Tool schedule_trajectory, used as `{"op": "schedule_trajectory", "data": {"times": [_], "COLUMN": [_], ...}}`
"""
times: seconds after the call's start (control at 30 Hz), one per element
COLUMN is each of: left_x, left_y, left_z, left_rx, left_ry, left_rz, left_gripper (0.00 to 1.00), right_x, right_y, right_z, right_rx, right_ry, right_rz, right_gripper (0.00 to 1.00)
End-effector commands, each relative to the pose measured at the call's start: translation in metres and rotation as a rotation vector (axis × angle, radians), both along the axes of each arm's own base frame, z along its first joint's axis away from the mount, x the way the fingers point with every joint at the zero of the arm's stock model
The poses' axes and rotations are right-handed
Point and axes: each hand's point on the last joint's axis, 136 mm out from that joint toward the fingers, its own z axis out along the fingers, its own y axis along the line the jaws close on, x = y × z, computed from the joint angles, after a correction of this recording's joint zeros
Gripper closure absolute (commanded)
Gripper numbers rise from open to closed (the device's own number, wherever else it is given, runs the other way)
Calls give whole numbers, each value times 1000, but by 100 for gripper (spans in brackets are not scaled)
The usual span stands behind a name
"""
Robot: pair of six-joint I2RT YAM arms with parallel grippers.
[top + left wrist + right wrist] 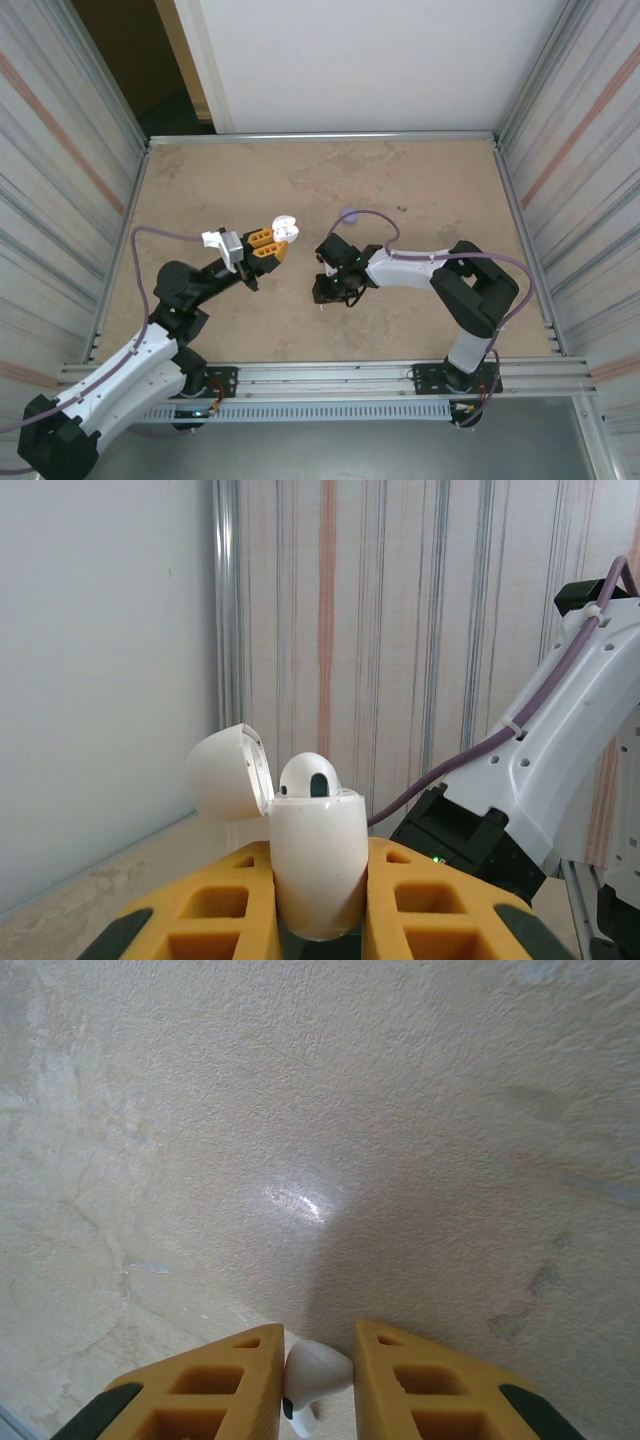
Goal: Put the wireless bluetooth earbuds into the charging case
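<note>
My left gripper (268,245) (320,885) is shut on an upright white charging case (286,230) (318,865), held above the table. The case's lid (228,772) is hinged open to the left, and one white earbud (310,775) sits in the top of it. My right gripper (328,292) (318,1348) points down at the table just right of the left one. It is shut on a second white earbud (316,1372), whose stem hangs below the yellow fingers (225,1385). The coral-red and purple earbuds are out of view.
A small purple object (349,214) lies on the tan tabletop (430,190) behind the right gripper, beside its purple cable. Metal rails (320,136) and striped walls border the table on the left and right.
</note>
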Motion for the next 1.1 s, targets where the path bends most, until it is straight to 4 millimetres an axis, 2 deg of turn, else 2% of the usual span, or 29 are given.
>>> {"op": "schedule_trajectory", "data": {"times": [0.0, 0.3, 0.53, 0.63, 0.8, 1.07], "left_x": [-5, -2, 5, 7, 13, 21], "left_y": [3, 3, 1, 0, -2, -8], "left_z": [8, 2, -11, -15, -22, -18], "left_rx": [-12, 2, 31, 33, 42, 32], "left_ry": [-46, -36, -16, -15, -12, -35], "left_rz": [13, 22, 41, 48, 57, 59], "left_gripper": [100, 100, 100, 100, 100, 100], "right_x": [-4, 2, 13, 20, 35, 55], "right_y": [-1, 1, -3, -8, -16, -32], "right_z": [-5, 13, 44, 65, 112, 190], "right_rx": [-30, 8, 57, 97, 188, 314], "right_ry": [-2, -57, -118, -157, -247, -413], "right_rz": [25, 26, 7, -14, -54, -99], "right_gripper": [80, 80, 80, 80, 80, 81]}}
